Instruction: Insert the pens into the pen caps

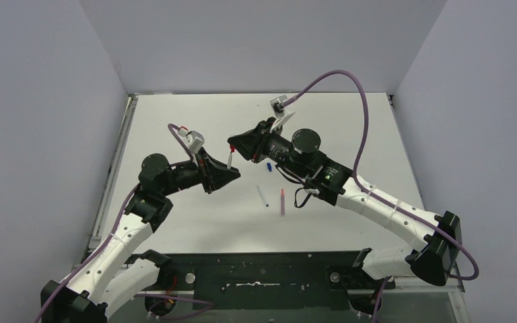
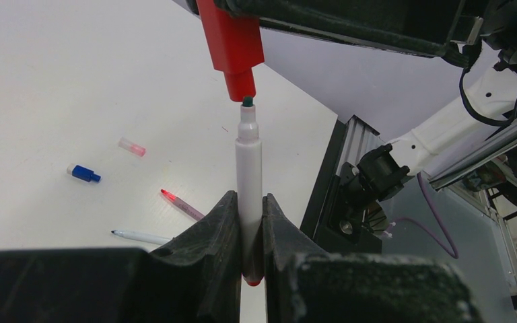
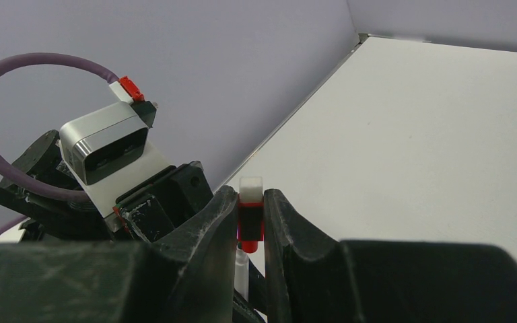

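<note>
My left gripper (image 2: 250, 222) is shut on a whitish pen (image 2: 250, 168) with a red butt end and holds it upright above the table. My right gripper (image 3: 250, 202) is shut on the red cap (image 3: 250, 219). The cap (image 2: 232, 47) hangs open end down, right over the pen's dark tip, which is at the cap's mouth. In the top view the grippers meet at the table's middle, pen (image 1: 230, 160) under cap (image 1: 231, 148). On the table lie the blue cap (image 2: 83, 173), pale pink cap (image 2: 132, 147), pinkish-red pen (image 2: 183, 206) and blue-tipped pen (image 2: 141, 236).
In the top view the blue cap (image 1: 269, 164) lies close under the right arm, with the blue-tipped pen (image 1: 262, 196) and pinkish pen (image 1: 283, 202) just in front of it. Grey walls close the table at the back and both sides.
</note>
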`<control>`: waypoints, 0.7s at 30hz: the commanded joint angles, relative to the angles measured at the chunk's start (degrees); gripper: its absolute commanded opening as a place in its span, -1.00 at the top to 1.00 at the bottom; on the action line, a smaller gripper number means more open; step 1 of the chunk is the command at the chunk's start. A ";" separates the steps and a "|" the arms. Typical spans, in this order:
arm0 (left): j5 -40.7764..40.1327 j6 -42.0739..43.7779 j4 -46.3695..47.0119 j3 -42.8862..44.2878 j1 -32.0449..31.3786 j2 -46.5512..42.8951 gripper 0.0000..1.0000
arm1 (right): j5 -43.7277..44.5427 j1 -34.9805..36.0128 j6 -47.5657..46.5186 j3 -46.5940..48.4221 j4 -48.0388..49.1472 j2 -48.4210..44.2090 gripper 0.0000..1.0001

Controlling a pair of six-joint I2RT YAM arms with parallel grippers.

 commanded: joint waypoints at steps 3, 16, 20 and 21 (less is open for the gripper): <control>0.28 0.18 2.28 1.75 0.34 -0.74 1.00 | 0.35 0.51 -1.12 2.02 2.88 -0.66 1.00; 0.19 0.51 1.75 2.09 0.34 -0.78 1.00 | -2.07 0.51 -1.31 3.74 2.88 -0.11 1.00; 0.02 0.70 1.43 2.39 0.34 -0.74 1.00 | -1.58 0.60 -1.42 2.91 2.43 -0.56 1.00; 0.02 0.80 1.36 2.56 0.34 -0.81 1.00 | -1.47 0.56 -1.33 2.51 2.48 -0.75 1.00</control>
